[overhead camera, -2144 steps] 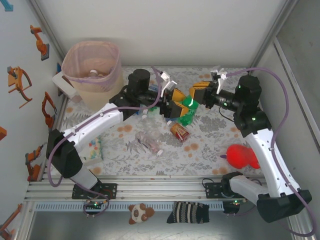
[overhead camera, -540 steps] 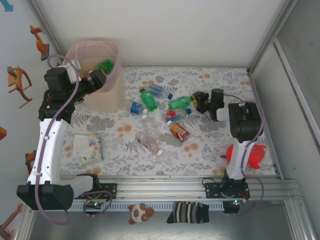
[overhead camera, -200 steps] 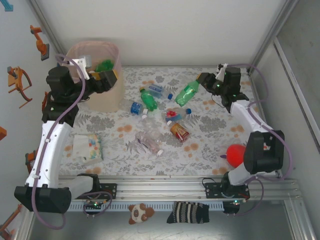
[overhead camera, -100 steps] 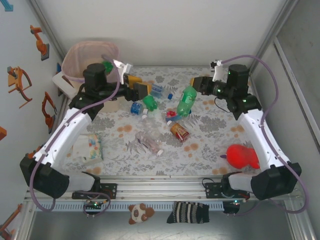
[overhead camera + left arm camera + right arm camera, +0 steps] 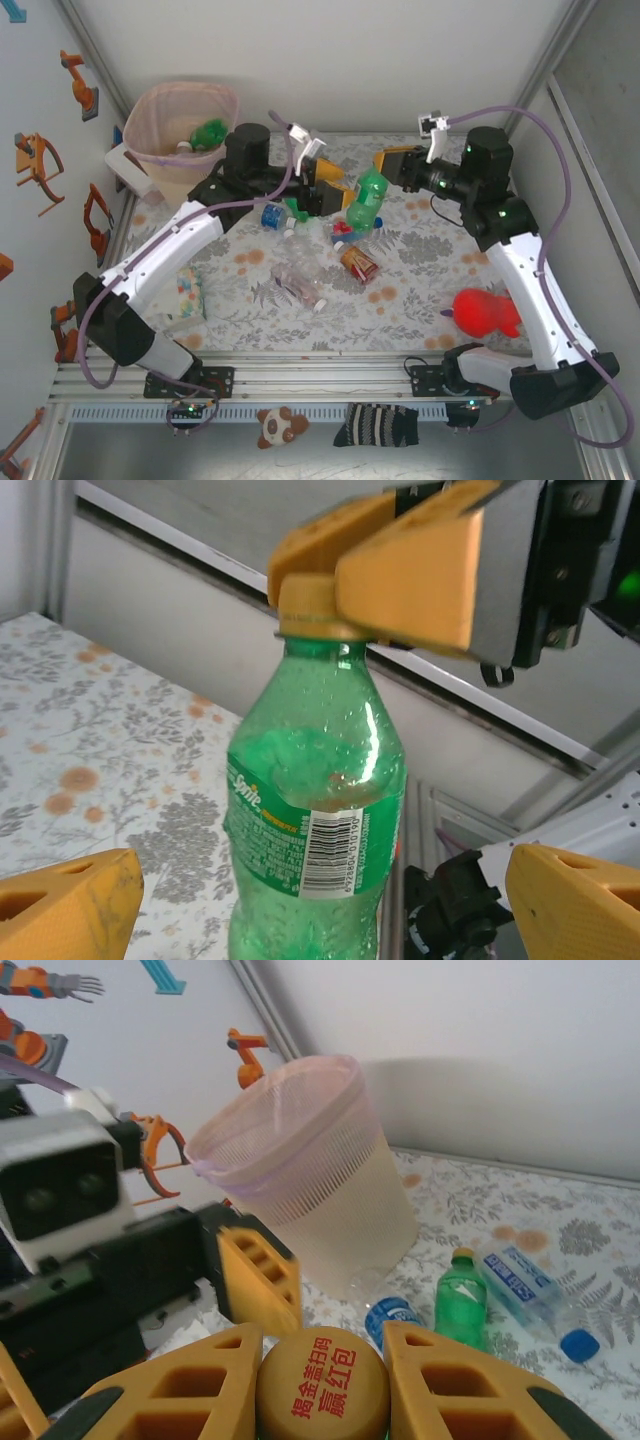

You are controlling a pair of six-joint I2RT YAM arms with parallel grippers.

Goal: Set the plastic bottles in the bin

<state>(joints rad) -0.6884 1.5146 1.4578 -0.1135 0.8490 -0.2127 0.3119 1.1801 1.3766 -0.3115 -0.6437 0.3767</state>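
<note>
My right gripper [image 5: 384, 168] is shut on the orange cap [image 5: 322, 1385] of a green Sprite bottle [image 5: 365, 205], which hangs upright above the middle of the table. My left gripper [image 5: 333, 188] stands open just left of it. In the left wrist view the bottle [image 5: 315, 810] sits between my wide-apart left fingertips [image 5: 65, 910] without touching them. The pale pink bin [image 5: 185, 130] stands at the far left with a green bottle [image 5: 210, 130] inside. Several more bottles lie on the table: a green one [image 5: 462, 1305], a blue-labelled one [image 5: 272, 215], a clear crumpled one [image 5: 300, 280], a copper one [image 5: 358, 262].
A white box with coloured dots [image 5: 185, 295] lies near the left front. A red plush toy [image 5: 485, 312] sits at the right front. A small white container [image 5: 125, 165] stands left of the bin. White walls close in the back and sides.
My left arm swung from the bin rightward to the hanging bottle, its jaws opening wider. The right gripper carried the green bottle leftward and turned it upright.
</note>
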